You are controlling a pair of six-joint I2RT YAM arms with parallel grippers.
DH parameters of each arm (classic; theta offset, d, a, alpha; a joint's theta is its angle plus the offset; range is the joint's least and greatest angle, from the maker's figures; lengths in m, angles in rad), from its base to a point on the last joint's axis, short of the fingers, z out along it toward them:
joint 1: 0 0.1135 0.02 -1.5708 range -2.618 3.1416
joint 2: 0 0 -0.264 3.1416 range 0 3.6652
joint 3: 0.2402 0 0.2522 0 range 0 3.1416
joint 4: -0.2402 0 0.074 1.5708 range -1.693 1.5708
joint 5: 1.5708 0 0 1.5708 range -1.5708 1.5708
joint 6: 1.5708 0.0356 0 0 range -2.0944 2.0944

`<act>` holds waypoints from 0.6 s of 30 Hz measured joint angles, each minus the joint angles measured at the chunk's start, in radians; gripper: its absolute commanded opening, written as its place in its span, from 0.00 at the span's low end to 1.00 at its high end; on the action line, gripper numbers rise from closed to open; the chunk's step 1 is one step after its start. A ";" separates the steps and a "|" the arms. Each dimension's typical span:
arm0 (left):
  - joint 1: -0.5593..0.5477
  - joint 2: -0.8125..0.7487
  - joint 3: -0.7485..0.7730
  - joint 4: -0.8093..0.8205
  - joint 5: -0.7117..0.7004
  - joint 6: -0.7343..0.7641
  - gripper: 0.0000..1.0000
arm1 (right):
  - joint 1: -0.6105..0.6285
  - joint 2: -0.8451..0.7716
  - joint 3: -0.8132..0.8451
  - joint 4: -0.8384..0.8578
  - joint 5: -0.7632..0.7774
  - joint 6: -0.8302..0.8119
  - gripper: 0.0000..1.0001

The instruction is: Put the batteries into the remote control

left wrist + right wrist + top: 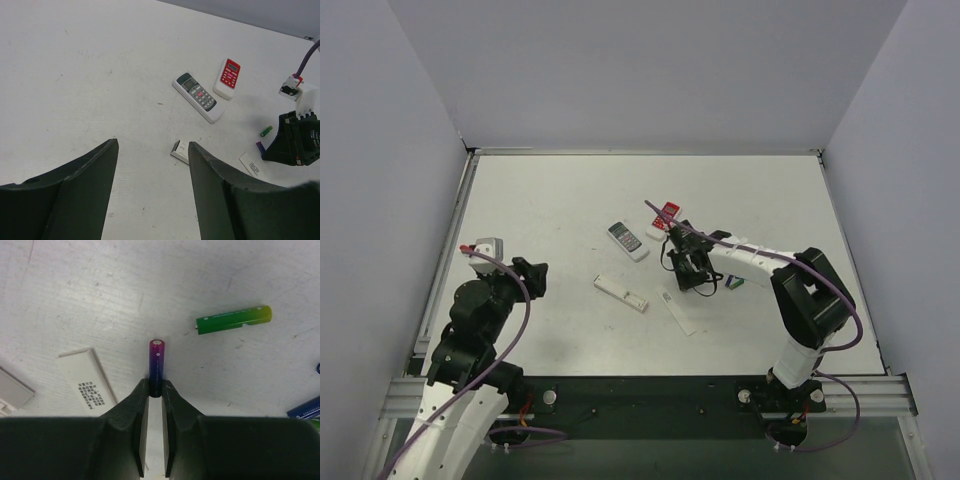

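My right hand is closed to a narrow pinch on the near end of a purple battery, and most of its length pokes out past my fingertips. A green battery lies near it on the surface, not touching. My left hand hangs with its fingers well apart and nothing between them. The grip sits so close to one end that I judge the battery could pivot, so I should lift slowly and straight. Then I would carry it to the long white piece near the middle, which I take for the opened remote, and match the battery's ends before pressing it in
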 measured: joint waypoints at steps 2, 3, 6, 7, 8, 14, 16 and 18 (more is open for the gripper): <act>0.000 0.020 0.000 0.004 0.008 -0.018 0.70 | 0.019 -0.003 0.007 -0.018 0.000 -0.021 0.05; 0.000 0.034 0.000 0.005 0.013 -0.030 0.70 | 0.029 -0.006 0.015 -0.031 -0.001 -0.036 0.05; 0.000 0.108 -0.001 0.011 0.029 -0.090 0.72 | 0.069 -0.020 0.066 -0.080 -0.016 -0.087 0.04; 0.000 0.137 -0.001 0.013 0.033 -0.110 0.72 | 0.082 -0.023 0.089 -0.100 -0.021 -0.103 0.04; 0.000 0.173 -0.001 0.018 0.040 -0.136 0.72 | 0.093 -0.024 0.114 -0.117 -0.028 -0.120 0.04; 0.000 0.416 -0.001 0.040 0.083 -0.279 0.72 | 0.132 -0.027 0.225 -0.185 -0.095 -0.190 0.03; -0.001 0.492 -0.001 0.052 0.101 -0.316 0.72 | 0.140 -0.026 0.253 -0.221 -0.113 -0.208 0.03; -0.005 0.552 -0.005 0.076 0.119 -0.352 0.72 | 0.147 -0.025 0.286 -0.256 -0.127 -0.229 0.03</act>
